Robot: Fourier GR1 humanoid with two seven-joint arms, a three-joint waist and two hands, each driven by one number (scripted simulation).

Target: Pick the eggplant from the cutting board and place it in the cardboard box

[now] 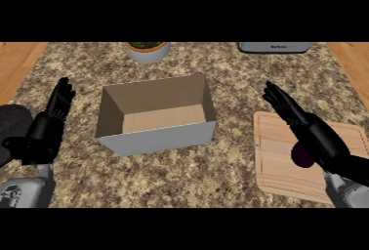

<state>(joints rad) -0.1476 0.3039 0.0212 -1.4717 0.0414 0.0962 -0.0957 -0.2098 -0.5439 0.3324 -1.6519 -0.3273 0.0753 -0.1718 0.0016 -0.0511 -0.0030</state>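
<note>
- The right robot hand [308, 126] hovers over the right part of the cutting board, fingers straight and spread, holding nothing.
- Just under its palm the eggplant [302, 157] lies on the cutting board [277, 163], at the right of the desk [187, 171]. Only a dark purple bulge shows; the hand hides the rest.
- Likely handling: light and fairly stiff, with a smooth, slippery skin and a rounded body that may roll. It is best taken across its thick middle, fingers on one side, thumb on the other.
- The cardboard box [158, 138] stands open-topped to the left, well apart from the board.
- The left robot hand [49, 124] rests open at the left edge, fingers up.
</note>
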